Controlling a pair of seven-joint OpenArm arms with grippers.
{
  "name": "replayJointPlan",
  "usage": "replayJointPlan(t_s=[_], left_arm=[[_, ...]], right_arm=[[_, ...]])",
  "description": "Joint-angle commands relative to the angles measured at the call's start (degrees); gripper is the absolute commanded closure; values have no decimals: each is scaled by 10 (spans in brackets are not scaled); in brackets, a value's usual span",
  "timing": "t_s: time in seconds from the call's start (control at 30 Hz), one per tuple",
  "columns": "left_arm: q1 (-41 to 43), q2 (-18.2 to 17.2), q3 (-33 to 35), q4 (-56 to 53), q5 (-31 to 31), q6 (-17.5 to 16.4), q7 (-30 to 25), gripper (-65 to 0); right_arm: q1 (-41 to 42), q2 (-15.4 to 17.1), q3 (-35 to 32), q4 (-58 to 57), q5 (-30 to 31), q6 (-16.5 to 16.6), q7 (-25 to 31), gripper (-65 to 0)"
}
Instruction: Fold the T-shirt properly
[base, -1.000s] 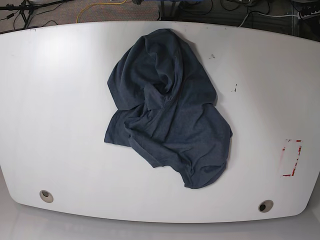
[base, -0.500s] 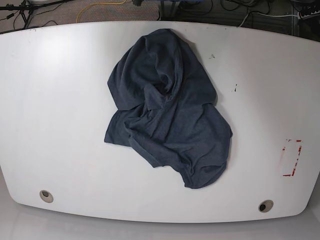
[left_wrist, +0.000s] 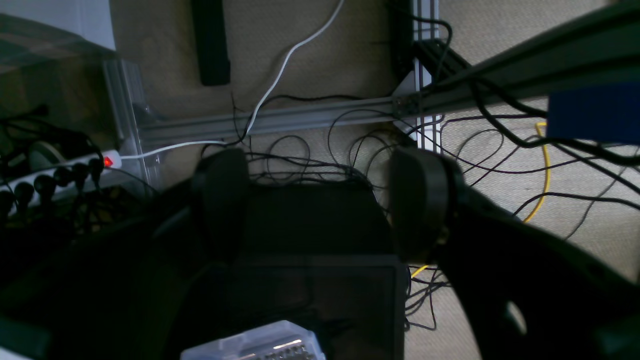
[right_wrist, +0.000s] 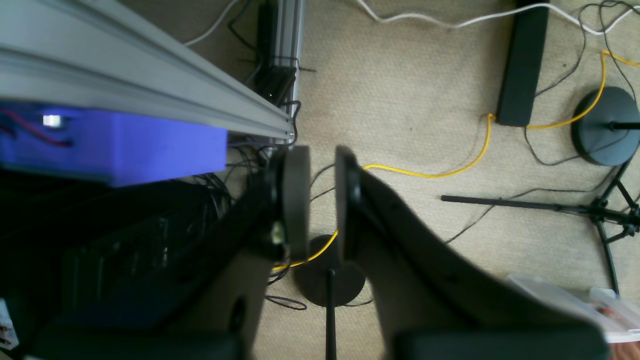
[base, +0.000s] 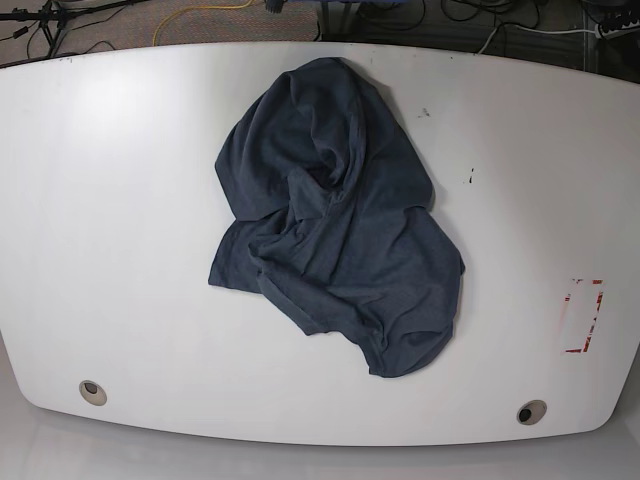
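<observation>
Nothing has moved since the earlier frames: the T-shirt (base: 335, 220) lies in the same crumpled heap, fold for fold, and neither arm has come into the base view.

Taking the base view from left to right, the left part of the white table (base: 110, 200) is bare apart from a small round hole near the front edge. The T-shirt sits around the middle, bunched rather than spread, with one rounded lobe toward the far edge and a wider mass sagging toward the front right (no sleeve, collar or printed lettering can be made out in this heap). It rests flat on the table and nothing touches it. Further right is a red-outlined marking (base: 583, 316) near the table's edge, well apart from the cloth.

Both wrist cameras look down past the table at carpet and cables, which suggests the arms are parked off to the sides, clear of the work area. The right gripper (right_wrist: 322, 200) has its two pads drawn close with only a narrow gap, gripping nothing. The left gripper (left_wrist: 320, 205) stands with its pads wide apart, also empty.

By my reading, folding has not begun; the cloth first needs spreading flat.
</observation>
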Motion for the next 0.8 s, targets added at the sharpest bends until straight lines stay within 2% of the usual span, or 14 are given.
replayJointPlan(t_s=[0.0,0.2,0.77], left_arm=[[25,-9,-7,19,-10,2,-13,-405],[75,-21,-18,104,-43,4,-10,-408],[147,-10,-14,236,-69,2,7,-413]], right_arm=[[-25,6,2,22,14,1,12,-77],[-63,5,5,84,33,-1,7,-80],[-137,1,-3,199,38,1,-9,-84]])
